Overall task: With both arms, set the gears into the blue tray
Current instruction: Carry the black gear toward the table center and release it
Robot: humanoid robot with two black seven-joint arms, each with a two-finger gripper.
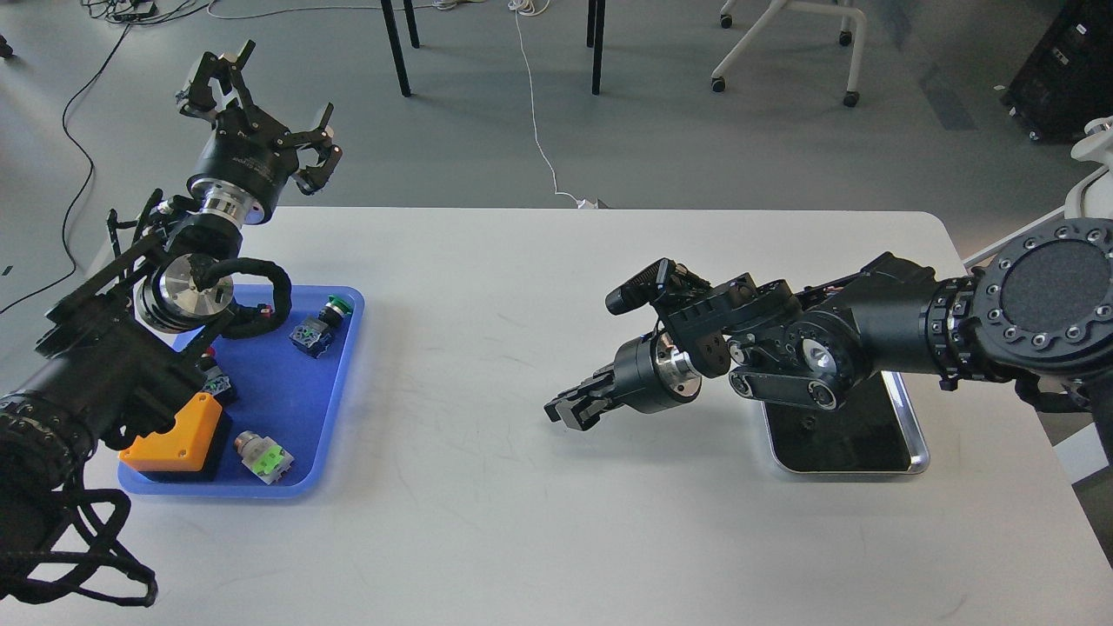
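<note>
The blue tray (335, 396) lies at the table's left. My left gripper (263, 109) is raised beyond the tray's far end, over the table's back edge, with its fingers spread open and nothing in them. My right gripper (567, 409) hangs low over the middle of the table, left of the silver tray (904, 409), pointing left. Its fingers are pressed together, and I cannot make out a gear between them. A small round mark shows on the silver tray's dark floor, just under my right forearm.
In the blue tray are a green-capped push-button (334, 306), a second switch with a green body (265, 458), an orange block (178, 435) and a part half hidden by my left arm. Chair and table legs stand on the floor beyond the table.
</note>
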